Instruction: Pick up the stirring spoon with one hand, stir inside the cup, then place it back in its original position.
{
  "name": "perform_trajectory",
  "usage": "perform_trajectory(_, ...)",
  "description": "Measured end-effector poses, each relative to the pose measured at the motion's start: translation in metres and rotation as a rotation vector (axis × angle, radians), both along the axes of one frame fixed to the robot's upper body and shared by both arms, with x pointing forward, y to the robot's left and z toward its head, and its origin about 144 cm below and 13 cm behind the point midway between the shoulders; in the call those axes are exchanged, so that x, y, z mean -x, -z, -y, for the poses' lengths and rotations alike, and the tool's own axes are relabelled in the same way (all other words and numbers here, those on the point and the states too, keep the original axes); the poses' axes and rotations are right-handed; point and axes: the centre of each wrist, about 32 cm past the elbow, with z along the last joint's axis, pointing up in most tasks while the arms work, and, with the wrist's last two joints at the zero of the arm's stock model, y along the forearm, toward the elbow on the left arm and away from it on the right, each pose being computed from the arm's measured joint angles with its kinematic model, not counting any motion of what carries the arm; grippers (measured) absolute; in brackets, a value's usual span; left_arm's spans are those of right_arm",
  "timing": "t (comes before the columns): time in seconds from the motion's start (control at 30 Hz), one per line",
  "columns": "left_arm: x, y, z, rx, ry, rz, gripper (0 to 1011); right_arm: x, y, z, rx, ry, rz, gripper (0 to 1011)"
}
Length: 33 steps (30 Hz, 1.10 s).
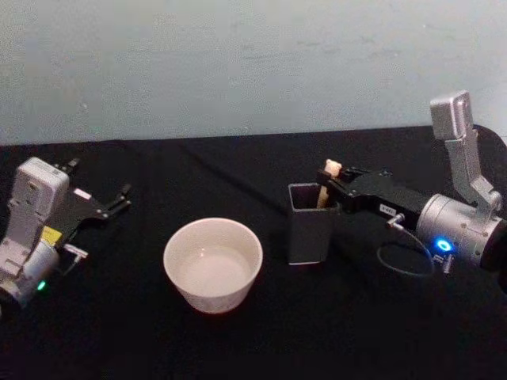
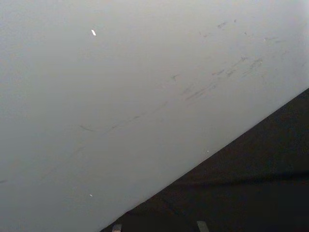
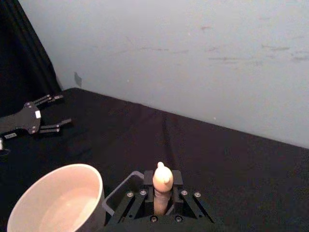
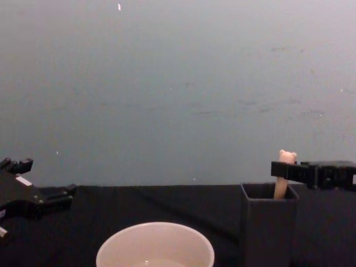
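While standing in the square holder (image 1: 308, 226), the cream spoon (image 1: 327, 184) sits between the right gripper (image 1: 333, 184) fingers.

Right gripper (image 1: 336, 184) fingers closed, left gripper (image 1: 111, 202) parked, fingers spread

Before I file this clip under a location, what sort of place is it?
Probably a robot test bench, not a kitchen: a table draped in black cloth against a bare pale wall, set only with a cup and a dark holder with a stirring spoon.

The stirring spoon (image 1: 326, 188) hides its lower stem and bowl inside the holder (image 1: 309, 229); chest view's edge crops the cup (image 4: 155, 245).
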Motion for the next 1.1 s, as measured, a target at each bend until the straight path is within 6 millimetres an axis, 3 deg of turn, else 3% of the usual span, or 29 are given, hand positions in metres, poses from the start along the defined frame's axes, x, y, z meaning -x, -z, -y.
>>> perform_trajectory(0.97,0.0,0.0,0.0,0.0,0.0,0.0,1001,-0.0015,0.0024,-0.0009,0.014,0.003,-0.013,223)
perform_trajectory(1.1,0.0,0.0,0.0,0.0,0.0,0.0,1001,-0.0014,0.0023,-0.0007,0.013,0.003,-0.012,298)
